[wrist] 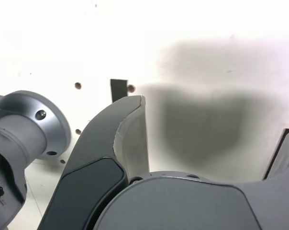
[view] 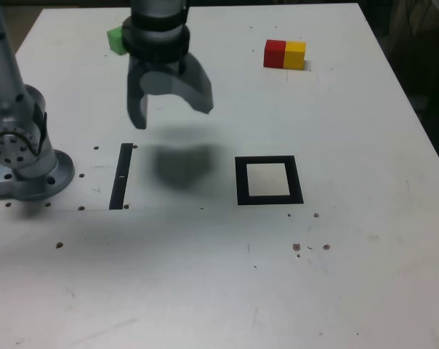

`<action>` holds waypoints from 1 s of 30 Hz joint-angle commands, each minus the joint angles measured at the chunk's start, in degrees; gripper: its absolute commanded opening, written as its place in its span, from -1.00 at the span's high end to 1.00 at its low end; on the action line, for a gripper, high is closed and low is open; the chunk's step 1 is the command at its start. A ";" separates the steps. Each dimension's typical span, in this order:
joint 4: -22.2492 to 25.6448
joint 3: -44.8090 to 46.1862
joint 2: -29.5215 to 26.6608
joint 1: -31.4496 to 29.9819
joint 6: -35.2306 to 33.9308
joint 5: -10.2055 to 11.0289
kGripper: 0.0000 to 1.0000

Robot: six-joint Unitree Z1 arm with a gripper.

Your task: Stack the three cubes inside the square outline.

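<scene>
Exterior view, left to right: the green cube [view: 116,40] sits at upper left, partly hidden behind the gripper [view: 170,107], which hangs above the table [view: 219,291] with jaws spread wide and nothing between them. The empty square outline [view: 269,180] lies right of centre, and the red cube [view: 275,54] touches the yellow cube [view: 295,55] at upper right. To start well, I would pick one cube, centre the spread jaws over it and descend squarely.

Green cube [view: 116,40], red cube [view: 275,54], yellow cube [view: 295,55], black square outline [view: 269,199] with cream centre, white table [view: 227,283], grey gripper [view: 171,110]
</scene>
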 commanded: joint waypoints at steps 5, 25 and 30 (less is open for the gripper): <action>1.93 -4.77 3.10 2.29 1.86 0.37 -0.98; 9.47 -25.68 16.69 9.78 6.90 0.21 -0.98; 11.23 -31.02 20.15 11.41 8.15 -0.69 -0.98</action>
